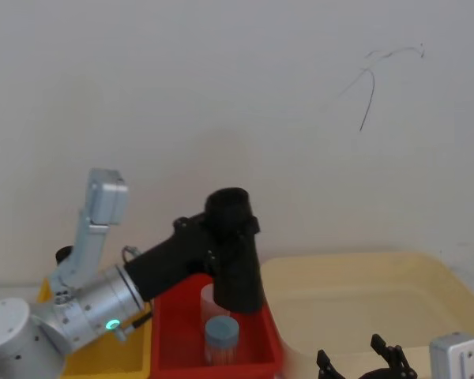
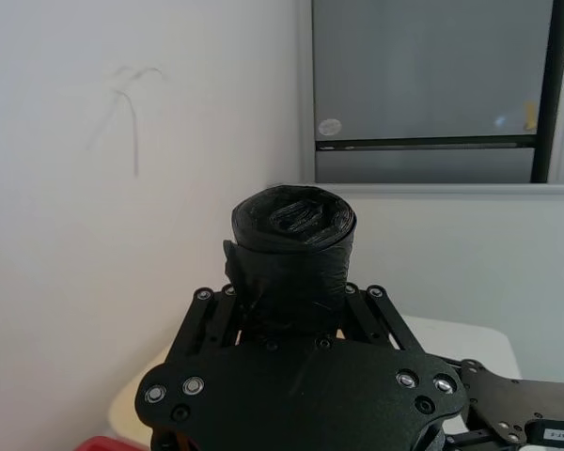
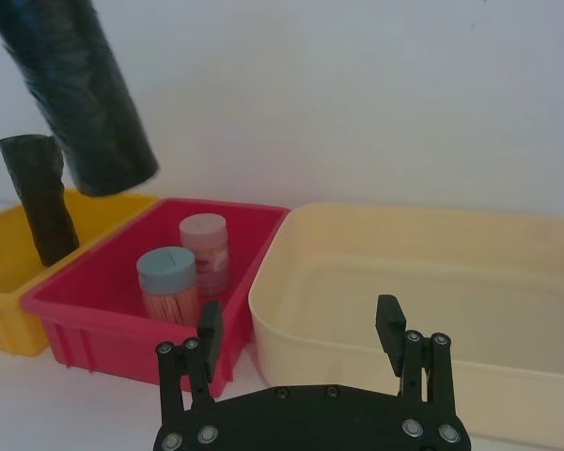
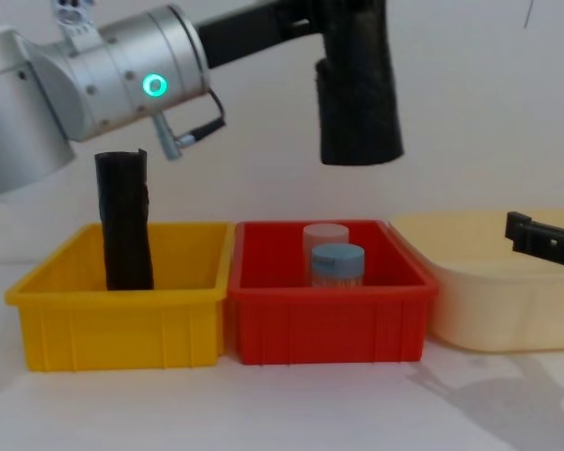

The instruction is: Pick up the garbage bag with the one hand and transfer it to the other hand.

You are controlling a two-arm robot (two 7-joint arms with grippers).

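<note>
The garbage bag (image 1: 237, 260), a thick matte black roll, hangs upright in the air above the red bin (image 1: 174, 332). My left gripper (image 1: 221, 237), on the silver arm with the green ring light, is shut on its upper part. In the left wrist view the garbage bag (image 2: 293, 254) stands between the fingers (image 2: 216, 315). From the chest the garbage bag (image 4: 357, 94) clears the bins well. My right gripper (image 3: 299, 319) is open and holds nothing, low over the near edge of the cream tub (image 3: 376, 348); the garbage bag (image 3: 80, 94) is above and to its left.
A yellow bin (image 4: 113, 315) on the left holds a slimmer black roll (image 4: 124, 221). The red bin (image 4: 329, 319) holds a blue-lidded jar (image 4: 336, 263) and a pink-lidded jar (image 3: 204, 249). The cream tub (image 4: 489, 310) sits to the right. A white wall is close behind.
</note>
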